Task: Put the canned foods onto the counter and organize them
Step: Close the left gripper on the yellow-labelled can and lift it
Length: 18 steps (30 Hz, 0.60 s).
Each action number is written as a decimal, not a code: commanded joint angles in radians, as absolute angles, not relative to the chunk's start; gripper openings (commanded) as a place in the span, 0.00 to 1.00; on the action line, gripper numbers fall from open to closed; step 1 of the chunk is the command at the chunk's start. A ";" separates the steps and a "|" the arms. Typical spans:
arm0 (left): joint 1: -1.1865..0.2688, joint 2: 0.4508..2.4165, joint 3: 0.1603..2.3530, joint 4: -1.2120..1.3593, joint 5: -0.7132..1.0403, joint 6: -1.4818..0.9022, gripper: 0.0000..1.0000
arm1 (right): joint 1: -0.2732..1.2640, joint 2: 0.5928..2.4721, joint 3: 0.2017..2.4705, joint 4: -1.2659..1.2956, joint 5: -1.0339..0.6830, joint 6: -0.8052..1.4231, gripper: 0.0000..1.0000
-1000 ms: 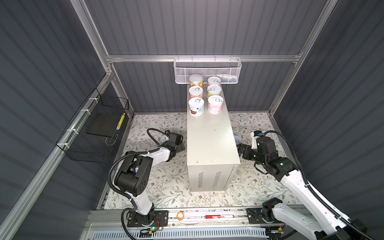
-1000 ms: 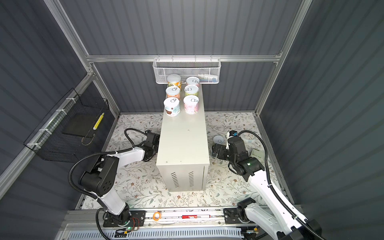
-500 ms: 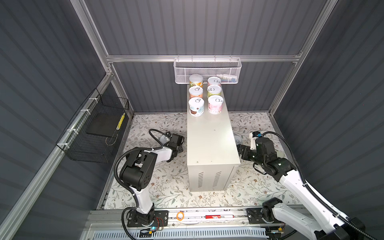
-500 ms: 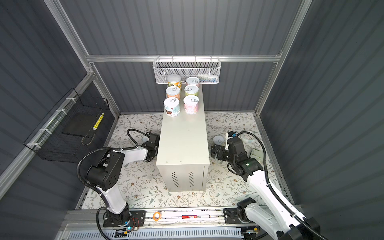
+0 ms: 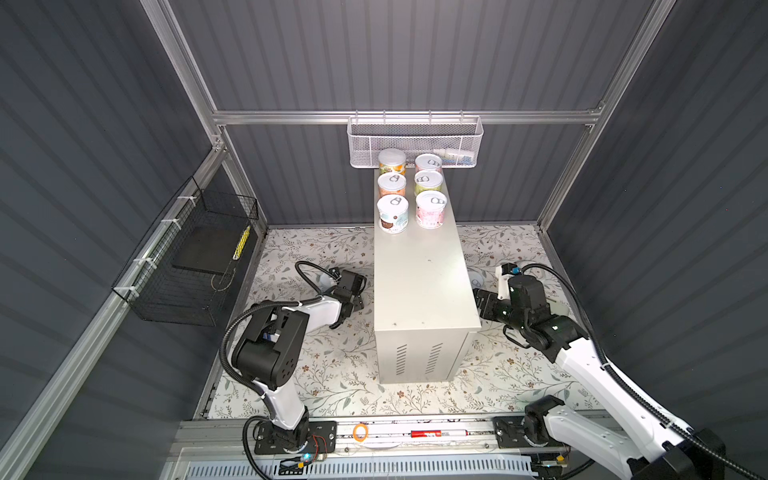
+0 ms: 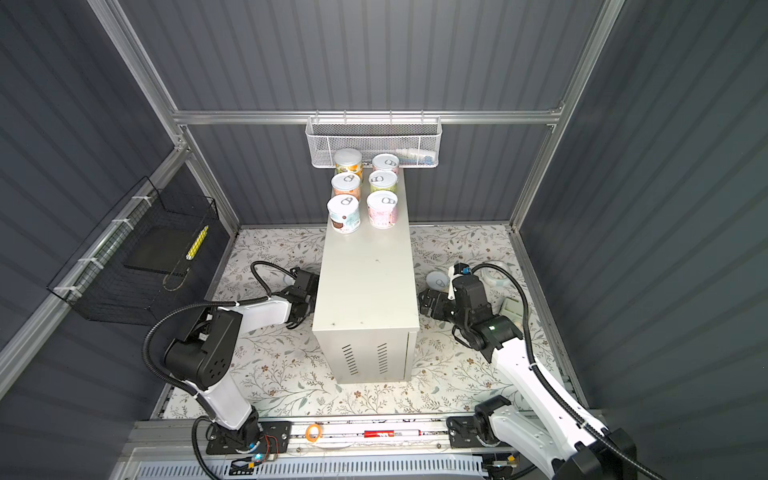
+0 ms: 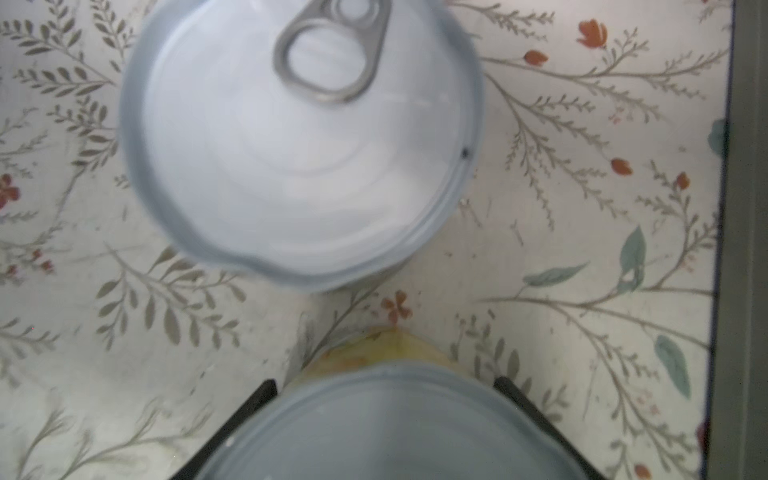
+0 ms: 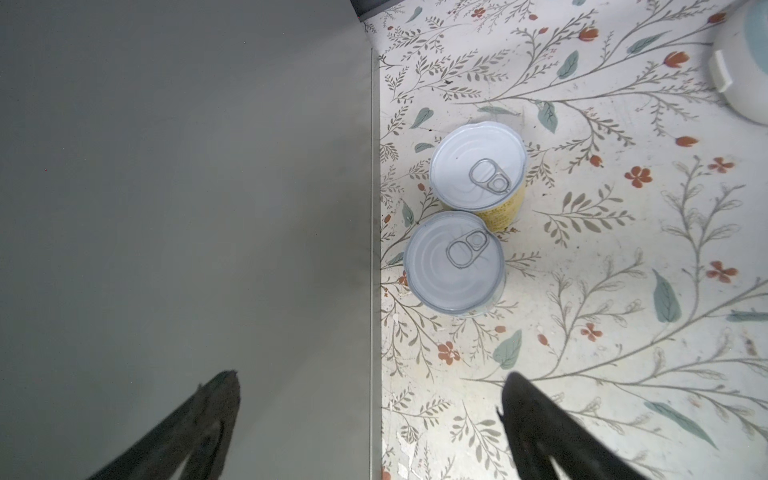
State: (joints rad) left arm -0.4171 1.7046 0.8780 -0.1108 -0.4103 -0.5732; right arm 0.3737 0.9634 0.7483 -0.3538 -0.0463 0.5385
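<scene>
Ten cans show in all: six cans (image 5: 392,214) on the table (image 5: 419,282), two cans (image 7: 303,145) on the floor mat (image 5: 332,374) at its left side, two cans (image 8: 455,262) at its right. One table. Two baskets: one white mesh basket (image 5: 415,141), one black wire basket (image 5: 187,266).

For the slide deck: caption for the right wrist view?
Open right end effector beside the counter, two upright cans side by side on the floral mat.

L claw (image 7: 384,382), was wide, now closed on yellow can (image 7: 395,428)
</scene>
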 commanded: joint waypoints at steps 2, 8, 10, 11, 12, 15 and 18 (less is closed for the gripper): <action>-0.410 1.516 0.862 -0.230 -0.376 -0.511 0.00 | 0.372 0.949 0.736 -0.349 -0.045 0.543 0.99; -0.410 1.255 0.908 -0.441 -0.315 -0.440 0.00 | 0.372 0.921 0.738 -0.369 -0.019 0.528 0.99; -0.409 1.184 0.963 -0.516 -0.307 -0.417 0.00 | 0.373 0.912 0.739 -0.373 -0.012 0.525 0.99; -0.410 1.156 1.000 -0.562 -0.306 -0.399 0.00 | 0.373 0.909 0.741 -0.374 -0.010 0.523 0.99; -0.410 1.132 1.045 -0.606 -0.311 -0.382 0.00 | 0.372 0.905 0.742 -0.376 -0.006 0.521 0.99; -0.410 1.102 1.187 -0.710 -0.317 -0.332 0.00 | 0.372 0.898 0.745 -0.380 -0.003 0.516 0.99; -0.410 1.114 1.349 -0.813 -0.289 -0.285 0.00 | 0.371 0.889 0.750 -0.383 -0.003 0.513 0.99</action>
